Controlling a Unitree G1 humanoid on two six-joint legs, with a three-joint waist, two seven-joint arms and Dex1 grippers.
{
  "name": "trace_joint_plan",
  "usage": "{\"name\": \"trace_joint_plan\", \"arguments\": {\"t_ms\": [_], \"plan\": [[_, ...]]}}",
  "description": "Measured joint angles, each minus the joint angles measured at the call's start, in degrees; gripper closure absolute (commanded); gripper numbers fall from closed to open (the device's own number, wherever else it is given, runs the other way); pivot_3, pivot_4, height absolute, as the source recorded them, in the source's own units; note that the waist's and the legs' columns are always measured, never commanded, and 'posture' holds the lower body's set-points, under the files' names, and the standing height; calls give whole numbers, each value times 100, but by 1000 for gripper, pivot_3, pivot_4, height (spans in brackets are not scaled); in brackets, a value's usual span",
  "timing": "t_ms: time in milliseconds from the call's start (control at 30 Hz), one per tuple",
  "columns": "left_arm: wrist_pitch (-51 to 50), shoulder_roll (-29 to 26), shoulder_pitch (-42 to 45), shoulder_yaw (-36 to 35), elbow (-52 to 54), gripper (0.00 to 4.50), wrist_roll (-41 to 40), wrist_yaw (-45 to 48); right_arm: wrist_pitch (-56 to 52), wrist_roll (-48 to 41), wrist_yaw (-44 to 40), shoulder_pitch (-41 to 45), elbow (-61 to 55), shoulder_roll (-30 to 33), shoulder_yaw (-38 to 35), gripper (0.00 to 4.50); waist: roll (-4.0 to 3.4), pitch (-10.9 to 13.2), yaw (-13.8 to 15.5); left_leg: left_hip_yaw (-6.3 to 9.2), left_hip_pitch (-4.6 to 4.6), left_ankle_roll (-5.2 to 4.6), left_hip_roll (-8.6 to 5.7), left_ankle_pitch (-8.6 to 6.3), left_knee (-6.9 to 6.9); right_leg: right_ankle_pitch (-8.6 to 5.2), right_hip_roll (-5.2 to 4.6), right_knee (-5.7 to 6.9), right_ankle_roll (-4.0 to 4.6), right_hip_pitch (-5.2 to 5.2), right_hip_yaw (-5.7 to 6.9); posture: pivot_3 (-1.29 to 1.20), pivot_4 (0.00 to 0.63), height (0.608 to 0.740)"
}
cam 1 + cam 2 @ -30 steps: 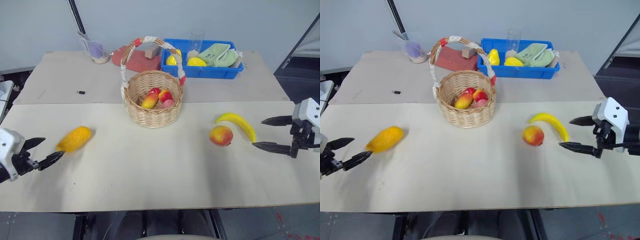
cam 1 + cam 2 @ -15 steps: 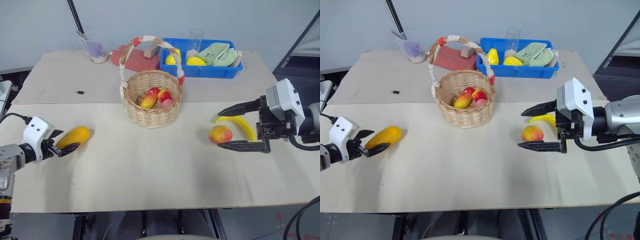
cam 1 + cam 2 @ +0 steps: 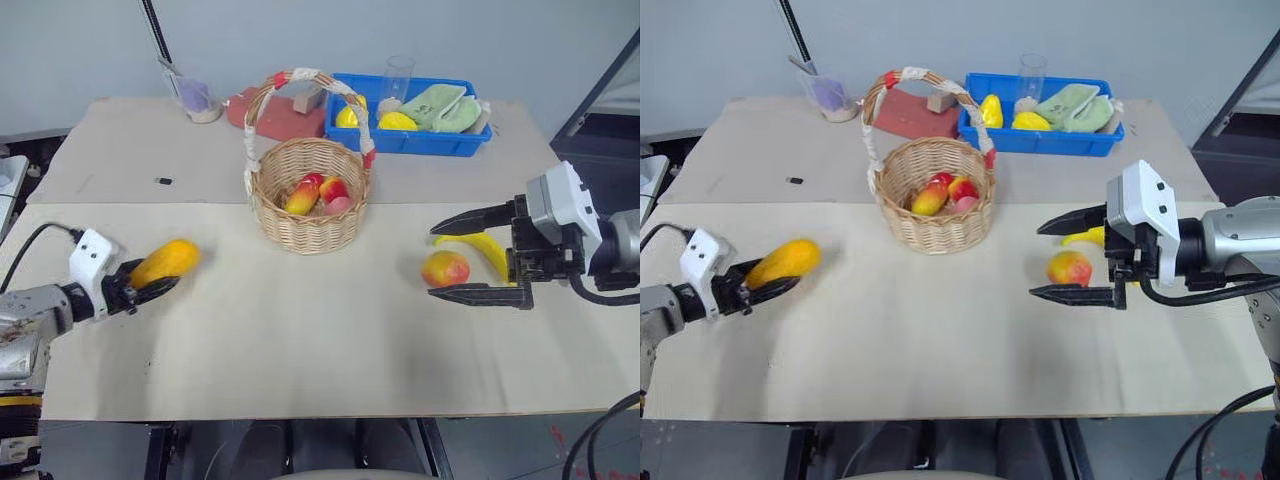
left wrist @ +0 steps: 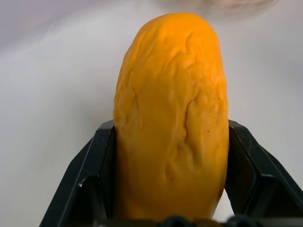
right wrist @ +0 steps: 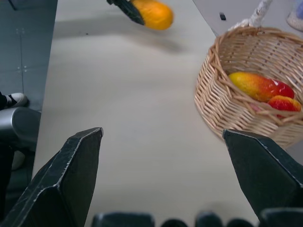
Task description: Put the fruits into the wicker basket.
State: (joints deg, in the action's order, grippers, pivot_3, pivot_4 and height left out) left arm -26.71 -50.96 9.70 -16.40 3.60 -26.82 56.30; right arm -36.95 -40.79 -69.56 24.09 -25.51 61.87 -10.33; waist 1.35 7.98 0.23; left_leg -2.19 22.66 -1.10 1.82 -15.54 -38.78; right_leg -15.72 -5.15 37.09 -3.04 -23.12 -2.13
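The left gripper (image 3: pixel 140 288) is pinched on the bumpy orange-yellow fruit (image 3: pixel 165 264); in the left wrist view the black fingers (image 4: pixel 97 165) are pressed against both flanks of the fruit near its lower end, with most of its length projecting beyond them. The fruit is held at the left side of the table (image 3: pixel 300 340), well apart from the wicker basket (image 3: pixel 308 195).

The right gripper (image 3: pixel 1070 260) is spread wide, one finger beyond and one in front of the red-and-yellow apple-like fruit (image 3: pixel 1069 268), which sits on the table between them. Contact cannot be made out. The banana (image 3: pixel 485 252) lies just beside the apple, on its far right side.

The basket stands at mid-table, a few red-and-yellow fruits already inside it, its arched handle (image 3: pixel 310 85) wrapped in white and red tape.

The step in hand is judged to be the carrying of the orange-yellow fruit to the basket. Since the grip is near one end, the fruit may pivot, so a steady, unhurried carry is advised. The fruit should be brought in beside the handle, not under its arch, lowered below the rim and only then released, so that the light basket is not knocked.

No brand, label or writing can be read.
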Motion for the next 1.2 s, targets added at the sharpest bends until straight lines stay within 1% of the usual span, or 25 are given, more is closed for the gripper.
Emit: {"name": "trace_joint_plan", "arguments": {"t_ms": [33, 133, 233, 300, 367, 433, 567, 633, 700, 733, 767, 800, 900, 1000, 1133, 1200], "plan": [[-128, 34, 194, 19, 270, 2099, -124, -31, -21, -32, 24, -4, -16, 0, -22, 0, 0, 0, 16, 0, 1, 0, -1, 0, -4, 1, 0, 0, -1, 0, 0, 0, 150, 740], [-452, 334, 1193, 408, 878, 2099, -273, -341, -104, -150, 250, 75, -97, -80, -68, 0, 1, -1, 69, 8, 4, 0, -11, 1, -18, 4, 4, 0, -7, 8, 3, 0, 150, 740], [-474, 743, 2010, 1007, 970, 2099, -114, -610, -134, -315, 588, 308, -174, -310, -98, 0, 2, -2, 47, 7, 3, -1, -24, 1, -18, 5, 9, 0, -8, 8, -3, 0, 150, 740], [-437, 1041, 2364, 1372, 802, 2099, 104, -761, -190, -341, 841, 484, -190, -493, -100, 0, 2, -2, 33, 7, 4, -3, -22, 2, -20, 5, 20, 1, -8, 6, -10, 0, 150, 740], [-288, 1459, 2742, 1776, 459, 2099, 431, -948, -224, -341, 1143, 652, -208, -689, -98, 0, 3, -2, 36, 10, 11, -4, -19, 2, -23, 5, 27, 2, -8, 2, -9, 0, 150, 740], [46, 1775, 3030, 2075, -7, 2099, 841, -1170, -225, -295, 1411, 720, -214, -823, -85, 0, 3, -2, 38, 11, 17, -4, -18, 3, -25, 5, 32, 2, -8, 0, -9, 0, 150, 740], [714, 2173, 3383, 2399, -886, 2099, 1550, -1534, -225, -103, 1751, 711, -207, -909, -30, 0, 3, -1, 43, 11, 24, -5, -19, 3, -29, 5, 32, 3, -8, -1, -9, 0, 150, 740], [968, 2294, 3492, 2458, -1204, 2099, 1773, -1620, -225, -92, 1816, 697, -215, -909, -32, 0, 3, -1, 45, 12, 27, -5, -18, 3, -31, 6, 32, 2, -9, -2, -8, 0, 150, 740], [1219, 2452, 3593, 2462, -1507, 1052, 1924, -1732, -224, -53, 1931, 604, -240, -909, -48, 0, 3, -1, 46, 13, 28, -6, -18, 2, -33, 6, 32, 2, -9, -2, -7, 0, 150, 740], [1294, 2517, 3631, 2462, -1605, 691, 1982, -1753, -225, -35, 1986, 554, -249, -909, -56, 0, 3, -1, 46, 13, 29, -6, -18, 2, -34, 6, 32, 3, -9, -2, -7, 0, 150, 740], [1342, 2577, 3656, 2461, -1651, 212, 1988, -1746, -225, -20, 2030, 488, -262, -909, -75, 0, 3, -1, 48, 14, 29, -6, -18, 2, -34, 6, 32, 2, -10, -2, -7, 0, 150, 740], [1388, 2611, 3662, 2461, -1661, 48, 1988, -1730, -225, -2, 2072, 422, -275, -909, -97, 0, 3, -1, 49, 14, 29, -6, -18, 2, -35, 7, 32, 2, -11, -1, -7, 0, 150, 740], [1402, 2626, 3662, 2454, -1660, 48, 1987, -1656, -215, 82, 2144, 251, -284, -897, -181, 0, 3, -1, 47, 14, 28, -6, -18, 2, -36, 7, 32, 3, -11, 0, -8, 0, 150, 740], [1384, 2558, 3640, 2419, -1563, 48, 1958, -1480, -82, 364, 2138, -46, -234, -828, -204, 0, 3, -1, 46, 14, 29, -6, -18, 2, -36, 7, 32, 2, -11, -1, -8, 0, 150, 740], [1139, 2112, 3272, 2312, -876, 48, 1530, -789, 194, 979, 2022, -648, 37, -497, -98, 0, 3, -1, 42, 12, 27, -8, -15, 2, -36, 7, 33, 2, -11, -1, -9, 0, 150, 740], [794, 1655, 2873, 2273, -228, 48, 1053, -131, 397, 1472, 1961, -979, 287, -282, 146, 0, 2, -2, 17, 11, 25, -8, -9, 2, -36, 7, 39, 2, -11, -1, -13, 0, 150, 740]]}}
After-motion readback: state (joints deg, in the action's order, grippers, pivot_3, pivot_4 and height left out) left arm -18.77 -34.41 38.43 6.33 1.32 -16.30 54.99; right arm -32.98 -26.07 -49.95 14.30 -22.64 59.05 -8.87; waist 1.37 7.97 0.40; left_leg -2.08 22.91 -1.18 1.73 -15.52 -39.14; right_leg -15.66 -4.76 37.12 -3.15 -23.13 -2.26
